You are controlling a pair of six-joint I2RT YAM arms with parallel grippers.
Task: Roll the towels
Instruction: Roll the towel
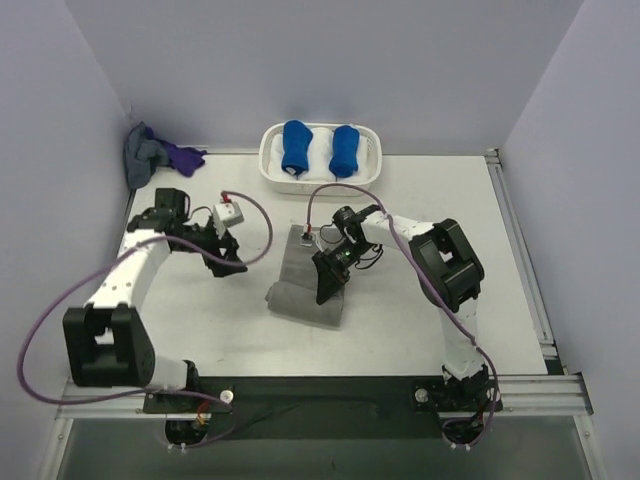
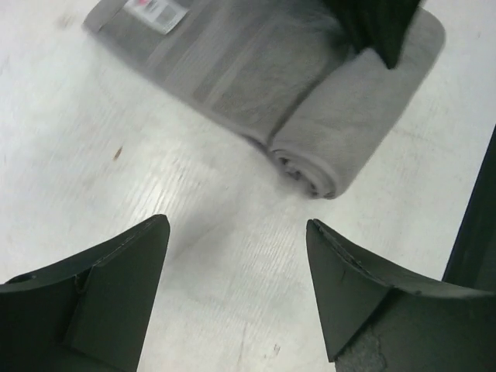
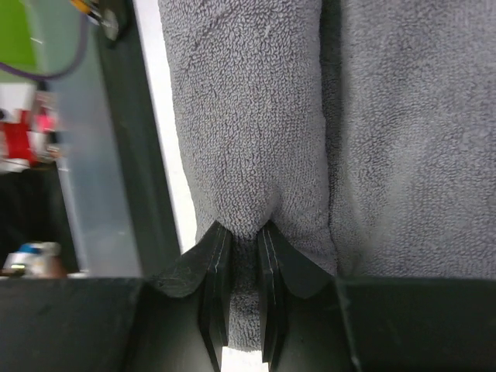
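Half-rolled grey terry towel (image 1: 300, 278) on white worktop (image 1: 210, 325); right fingers (image 3: 223, 287) pinched tight on its rolled end; left fingers (image 2: 116, 294) spread wide, empty, hovering nearby.

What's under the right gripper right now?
The grey towel, partly rolled, lying on the table. The right gripper pinches a fold of the roll. The towel's stretch beneath the arm is covered in the top view.
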